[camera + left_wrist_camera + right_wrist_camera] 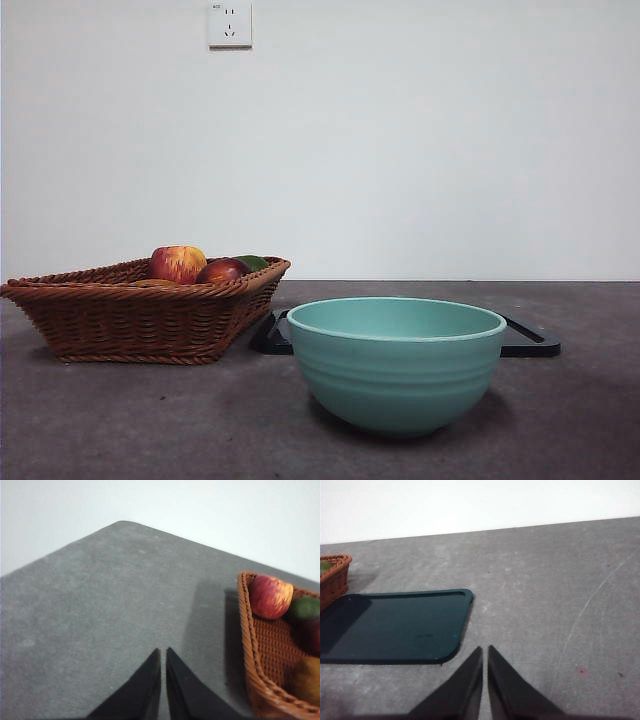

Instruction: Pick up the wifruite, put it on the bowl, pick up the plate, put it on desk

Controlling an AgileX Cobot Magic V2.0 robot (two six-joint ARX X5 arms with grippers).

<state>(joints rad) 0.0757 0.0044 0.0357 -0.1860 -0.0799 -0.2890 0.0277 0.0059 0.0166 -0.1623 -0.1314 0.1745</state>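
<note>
The wifruite lies low in the wicker basket, mostly hidden by the rim; the left wrist view shows it as an orange-brown fruit in the basket. The teal-green bowl stands empty at the front centre of the desk. A dark flat plate lies behind the bowl and also shows in the right wrist view. My left gripper is shut and empty over bare desk beside the basket. My right gripper is shut and empty near the plate's corner. Neither arm shows in the front view.
The basket also holds a red-and-yellow apple, a dark red fruit and a green fruit. A white wall with a socket stands behind the desk. The desk's far corner shows in the left wrist view.
</note>
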